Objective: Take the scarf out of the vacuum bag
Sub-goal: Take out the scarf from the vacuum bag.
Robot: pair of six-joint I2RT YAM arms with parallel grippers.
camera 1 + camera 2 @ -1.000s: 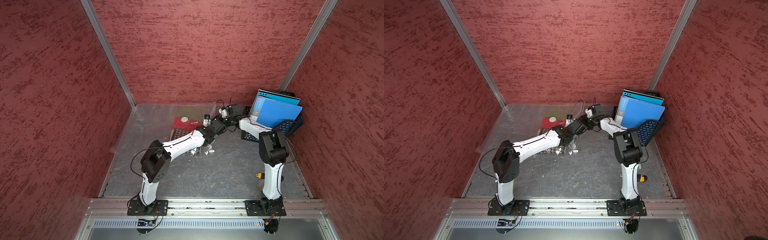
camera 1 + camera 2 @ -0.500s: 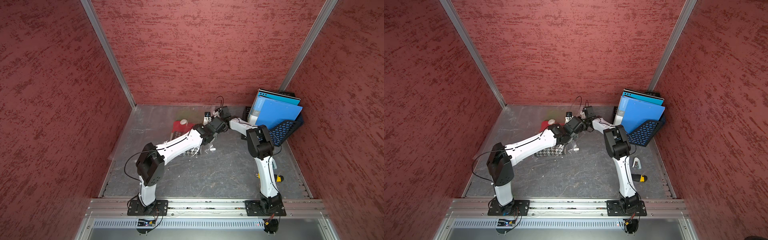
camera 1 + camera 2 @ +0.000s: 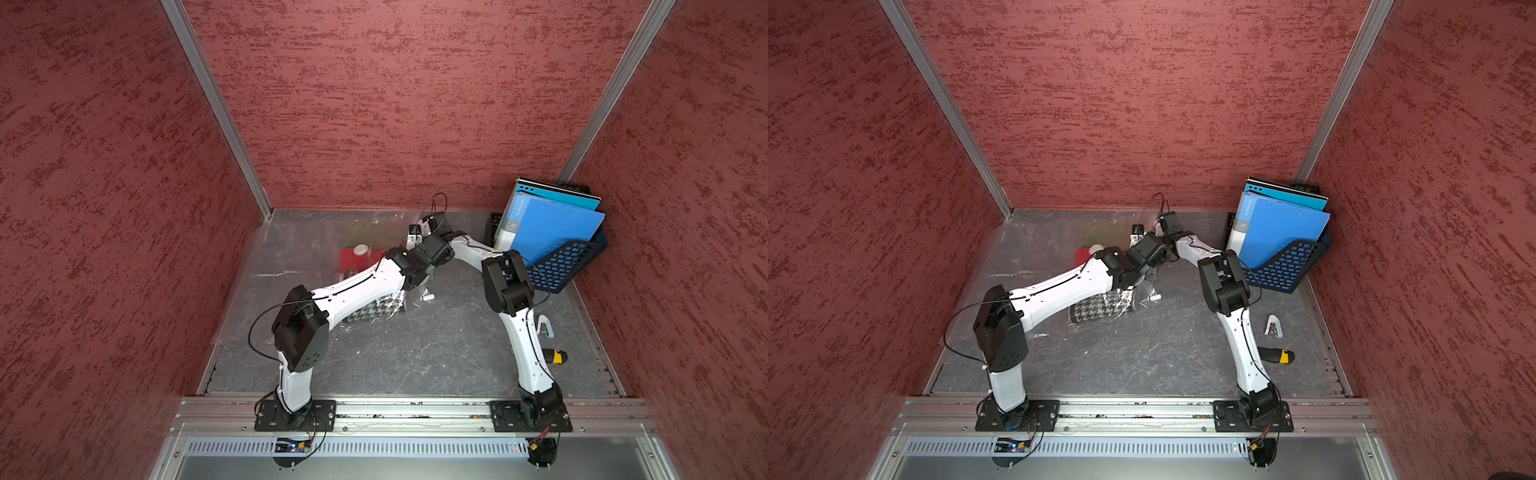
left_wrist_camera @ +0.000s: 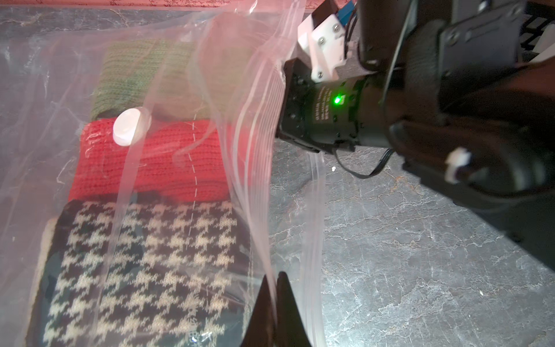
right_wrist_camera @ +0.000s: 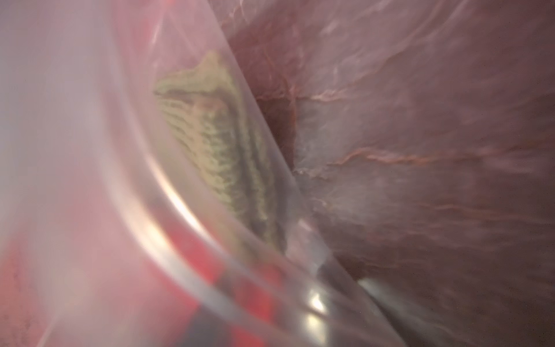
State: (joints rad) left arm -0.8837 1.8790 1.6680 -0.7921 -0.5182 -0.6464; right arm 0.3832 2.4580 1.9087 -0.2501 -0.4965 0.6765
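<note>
The clear vacuum bag [image 4: 246,90] lies at the back of the table, with its round white valve cap [image 4: 130,127] on top. Inside it lie a green scarf [image 4: 135,75], a red scarf [image 4: 156,162] and a black-and-cream houndstooth scarf [image 4: 144,255]. My left gripper [image 4: 274,281] is shut on a fold of the bag's plastic at its open edge. The right arm's wrist [image 4: 330,105] reaches into the bag's mouth, and its jaws are hidden by plastic. In the right wrist view, blurred film covers the green scarf [image 5: 216,144]. A small white slider clip [image 3: 427,297] lies beside the bag.
A blue mesh rack [image 3: 557,266] holding blue folders stands in the back right corner. A grey stapler [image 3: 544,326] and a black-and-yellow handled tool [image 3: 555,355] lie by the right arm. Red walls close in three sides.
The right arm's elbow has swung left and its wrist has pushed further into the bag's mouth. The left gripper has kept its hold on the plastic and shifted only slightly.
</note>
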